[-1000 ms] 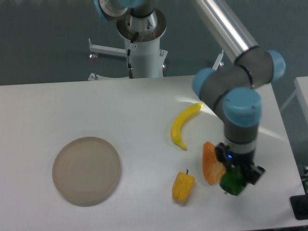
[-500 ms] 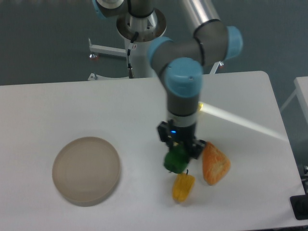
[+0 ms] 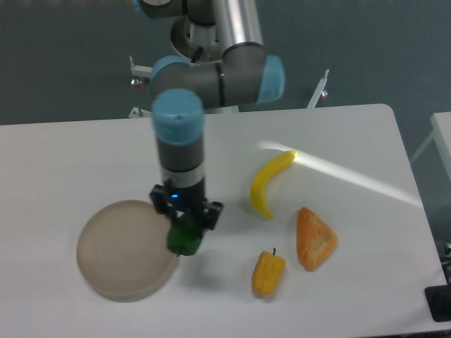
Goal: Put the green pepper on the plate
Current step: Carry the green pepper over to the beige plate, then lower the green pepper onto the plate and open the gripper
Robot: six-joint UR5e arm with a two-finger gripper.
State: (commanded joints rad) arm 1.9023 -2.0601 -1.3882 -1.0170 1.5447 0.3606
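The arm has swung well away from the food pile since half a second ago: then the gripper (image 3: 184, 220) hung just above the yellow pepper (image 3: 268, 273), and now it stands at the right edge of the plate (image 3: 116, 257), with the green pepper (image 3: 184, 236) carried along in it. A second ago it was farther off still, beyond the orange wedge (image 3: 316, 238). The banana (image 3: 270, 183), hidden behind the arm half a second ago, shows again, well to the right of the plate.

The green pepper sits directly under the gripper, pinched between its two fingers, which are clamped on its upper part. It overlaps the plate's right rim, but hangs well above it. The yellow pepper lies to the right of the plate on the white table (image 3: 63, 162), the orange wedge beyond that.
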